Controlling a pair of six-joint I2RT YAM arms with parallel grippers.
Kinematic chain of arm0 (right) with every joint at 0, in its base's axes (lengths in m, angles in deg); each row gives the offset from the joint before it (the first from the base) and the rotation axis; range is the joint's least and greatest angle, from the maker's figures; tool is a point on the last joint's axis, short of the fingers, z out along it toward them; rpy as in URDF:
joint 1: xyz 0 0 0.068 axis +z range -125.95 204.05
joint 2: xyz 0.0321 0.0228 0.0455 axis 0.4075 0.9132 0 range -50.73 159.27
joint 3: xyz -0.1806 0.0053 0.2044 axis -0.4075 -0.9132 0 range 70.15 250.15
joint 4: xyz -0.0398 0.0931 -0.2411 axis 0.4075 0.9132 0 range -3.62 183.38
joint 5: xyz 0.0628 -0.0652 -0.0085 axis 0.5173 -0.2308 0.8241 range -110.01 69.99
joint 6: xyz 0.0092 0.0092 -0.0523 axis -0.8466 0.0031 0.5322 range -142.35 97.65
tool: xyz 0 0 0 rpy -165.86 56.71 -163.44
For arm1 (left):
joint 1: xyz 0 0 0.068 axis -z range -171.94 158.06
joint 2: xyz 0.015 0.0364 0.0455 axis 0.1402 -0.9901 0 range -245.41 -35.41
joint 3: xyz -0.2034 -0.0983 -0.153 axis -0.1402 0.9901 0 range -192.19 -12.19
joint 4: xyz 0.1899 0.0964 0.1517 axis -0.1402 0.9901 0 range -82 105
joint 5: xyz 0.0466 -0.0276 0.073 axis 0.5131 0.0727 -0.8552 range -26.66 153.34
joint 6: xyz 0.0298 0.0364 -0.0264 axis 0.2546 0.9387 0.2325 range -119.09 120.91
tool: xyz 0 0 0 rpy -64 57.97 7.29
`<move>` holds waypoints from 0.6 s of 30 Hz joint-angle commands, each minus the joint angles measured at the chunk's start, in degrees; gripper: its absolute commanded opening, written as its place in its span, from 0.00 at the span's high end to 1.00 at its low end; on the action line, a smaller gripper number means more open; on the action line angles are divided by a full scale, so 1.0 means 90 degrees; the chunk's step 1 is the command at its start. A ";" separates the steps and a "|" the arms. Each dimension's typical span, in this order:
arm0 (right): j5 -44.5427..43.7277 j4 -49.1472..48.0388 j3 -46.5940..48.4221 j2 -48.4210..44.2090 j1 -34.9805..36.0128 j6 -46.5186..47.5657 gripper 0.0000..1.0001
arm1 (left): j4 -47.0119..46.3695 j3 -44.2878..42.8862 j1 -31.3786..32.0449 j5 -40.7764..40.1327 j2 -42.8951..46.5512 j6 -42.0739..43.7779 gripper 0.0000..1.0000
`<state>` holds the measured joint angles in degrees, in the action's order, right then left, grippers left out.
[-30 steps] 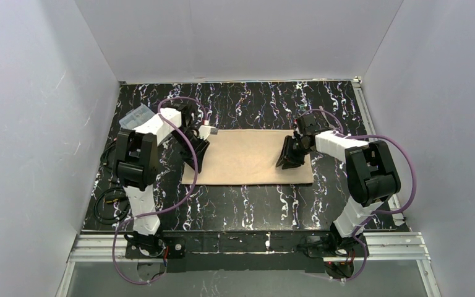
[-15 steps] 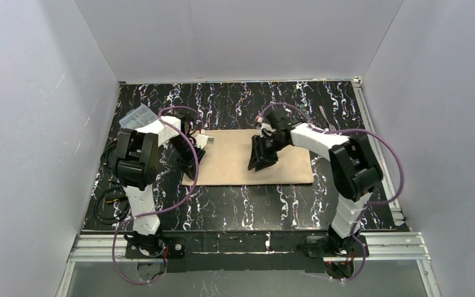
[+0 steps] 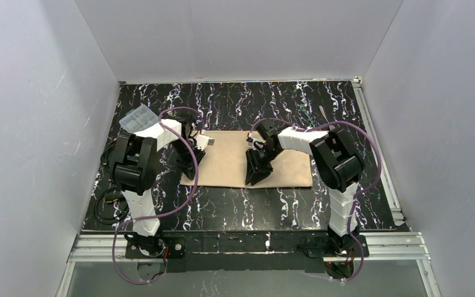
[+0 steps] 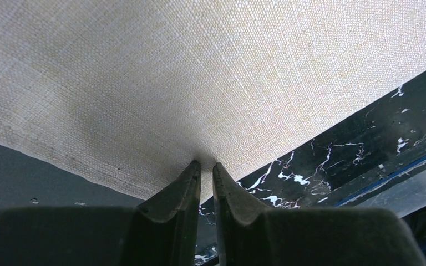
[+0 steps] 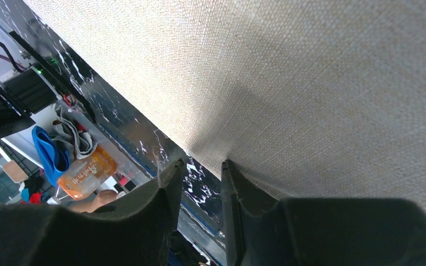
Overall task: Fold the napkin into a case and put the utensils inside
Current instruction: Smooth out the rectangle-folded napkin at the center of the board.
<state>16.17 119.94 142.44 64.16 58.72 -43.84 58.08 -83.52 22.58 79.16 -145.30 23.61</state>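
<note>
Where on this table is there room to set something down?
Free: the black marbled table strip between the tan beige cloth napkin and the back wall, and the strip between the napkin and the arm bases. Crowded: the left claw at the napkin's near-left corner, the right claw at its near edge.

The left arm (image 3: 141, 204) and right arm (image 3: 340, 209) wore white shells over black joint housings, trailed looping purple cables (image 3: 115, 253), and ended in matte black fingers (image 4: 175, 216).

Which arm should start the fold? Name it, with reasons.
Left, probably: the left gripper is pinched on the cloth's edge, while the right gripper sits at the near edge with its fingers apart.
</note>
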 commanded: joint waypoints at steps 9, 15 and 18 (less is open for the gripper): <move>-0.0136 0.0427 -0.1081 -0.0723 -0.0742 0.0456 0.60 | -0.0791 0.0397 0.0034 -0.1316 -0.0115 0.0316 0.87; -0.0724 0.0749 -0.1511 -0.1030 -0.1068 0.0533 0.60 | -0.0764 0.0396 0.0037 -0.1349 -0.0068 0.0349 0.87; -0.1089 0.0892 -0.1685 -0.1170 -0.1335 0.0554 0.61 | -0.0763 0.0416 0.0037 -0.1394 -0.0039 0.0396 0.87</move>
<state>14.91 123.46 129.72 55.83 49.61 -41.20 56.79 -82.41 23.68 76.16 -144.05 23.89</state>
